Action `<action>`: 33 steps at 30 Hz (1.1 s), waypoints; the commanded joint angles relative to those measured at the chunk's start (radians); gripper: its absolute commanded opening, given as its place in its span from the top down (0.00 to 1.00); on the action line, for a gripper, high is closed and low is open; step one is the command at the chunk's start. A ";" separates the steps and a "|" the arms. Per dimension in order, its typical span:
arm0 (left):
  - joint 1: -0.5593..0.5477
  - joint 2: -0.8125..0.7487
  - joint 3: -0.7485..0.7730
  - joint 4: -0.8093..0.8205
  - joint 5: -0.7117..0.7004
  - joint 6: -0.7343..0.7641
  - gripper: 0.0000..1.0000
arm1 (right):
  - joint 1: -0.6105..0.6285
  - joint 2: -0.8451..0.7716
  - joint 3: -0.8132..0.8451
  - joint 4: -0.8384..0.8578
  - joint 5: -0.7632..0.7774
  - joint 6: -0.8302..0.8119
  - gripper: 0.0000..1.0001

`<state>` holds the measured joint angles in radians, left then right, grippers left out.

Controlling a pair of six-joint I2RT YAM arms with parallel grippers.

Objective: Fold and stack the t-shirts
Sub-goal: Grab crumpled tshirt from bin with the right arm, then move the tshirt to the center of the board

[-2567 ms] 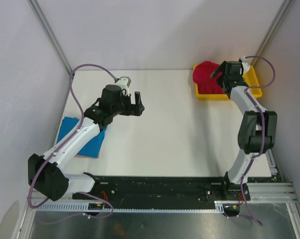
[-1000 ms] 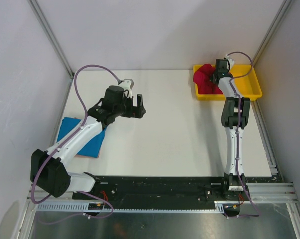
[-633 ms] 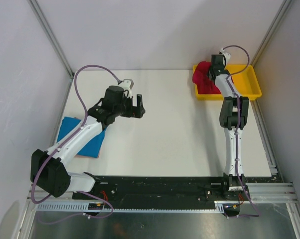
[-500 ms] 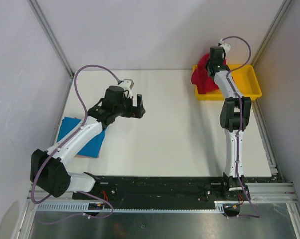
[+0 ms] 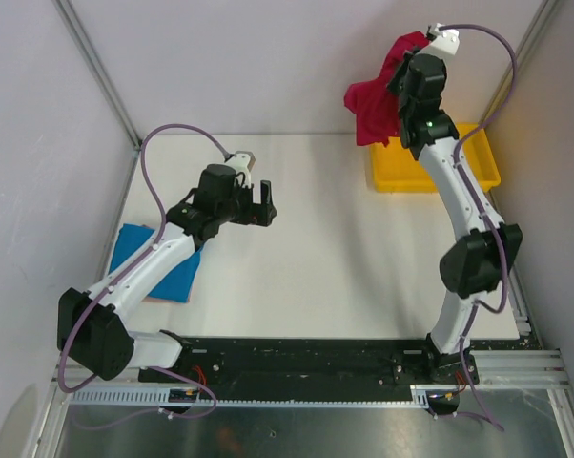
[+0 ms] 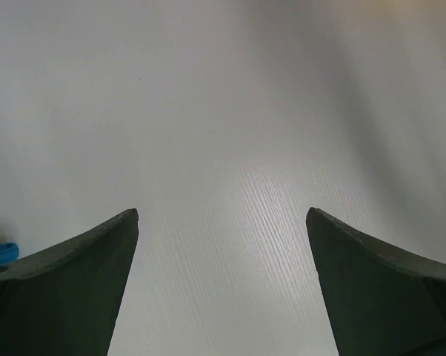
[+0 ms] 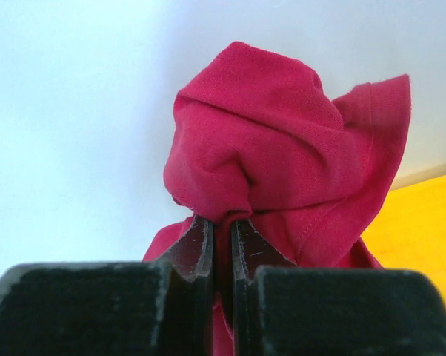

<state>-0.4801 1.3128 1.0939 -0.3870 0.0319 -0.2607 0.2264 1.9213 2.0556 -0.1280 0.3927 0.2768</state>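
The crimson red t-shirt (image 5: 375, 100) hangs bunched in the air above the table's back right, clear of the yellow tray. My right gripper (image 5: 401, 72) is shut on a fold of it; in the right wrist view the cloth (image 7: 267, 156) bulges out just past the pinching jaws of that gripper (image 7: 221, 222). The blue t-shirt (image 5: 173, 277) lies folded flat at the table's left edge, partly under my left arm. My left gripper (image 5: 264, 201) hovers open over the bare table, right of the blue shirt, with nothing between its fingers (image 6: 82, 289).
A yellow plastic tray (image 5: 459, 172) sits at the back right corner, below the lifted shirt. White walls and metal frame posts enclose the table on three sides. A black rail runs along the near edge.
My right arm has lifted the red t-shirt up and out of the yellow tray, which now shows bare. The left arm has stayed still.
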 commanded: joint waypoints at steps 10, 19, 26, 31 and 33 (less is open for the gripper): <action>0.001 -0.038 -0.004 0.010 0.012 0.007 0.00 | 0.218 -0.511 -0.539 0.117 0.029 0.153 1.00; 0.001 -0.021 -0.050 0.011 0.068 -0.070 0.01 | 0.369 -0.530 -0.807 -0.029 -0.022 0.262 0.96; -0.031 0.040 -0.101 0.014 0.070 -0.143 0.00 | 0.354 -0.436 -0.826 -0.174 -0.144 0.295 0.22; -0.102 0.096 -0.102 0.038 0.046 -0.188 0.00 | 0.297 -0.477 -0.874 -0.242 -0.224 0.317 0.16; -0.135 0.120 -0.103 0.053 0.034 -0.208 0.01 | 0.277 -0.516 -0.911 -0.260 -0.240 0.327 0.16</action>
<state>-0.5560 1.4010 0.9939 -0.3809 0.0814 -0.4088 0.5453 1.4925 1.1923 -0.3309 0.2127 0.5690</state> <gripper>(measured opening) 0.994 0.838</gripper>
